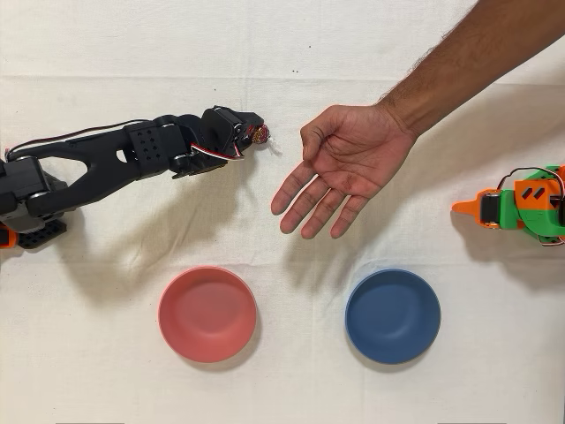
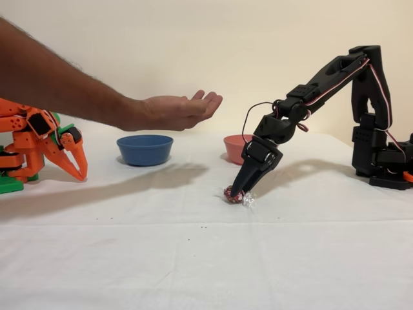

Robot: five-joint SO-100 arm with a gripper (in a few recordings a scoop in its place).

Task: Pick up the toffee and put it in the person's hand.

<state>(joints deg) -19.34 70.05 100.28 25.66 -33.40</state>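
On the white tablecloth (image 2: 193, 258): black two-finger gripper (image 2: 235, 192) clamped on tiny magenta foil-wrapped toffee (image 2: 233, 195); bare open person's hand (image 1: 340, 172) raised nearby.

Shiny foil glints on the toffee (image 2: 233, 194), crinkly clear film at its ends. Matt black plastic on the gripper (image 2: 236, 191). Smooth, dull-finished pink bowl (image 1: 207, 314) and blue bowl (image 1: 393, 315) on a creased white cloth (image 2: 206, 258).

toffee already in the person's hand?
No. In the fixed view the toffee lies on the white cloth at the tip of the black gripper, while the person's hand is held open in the air above.
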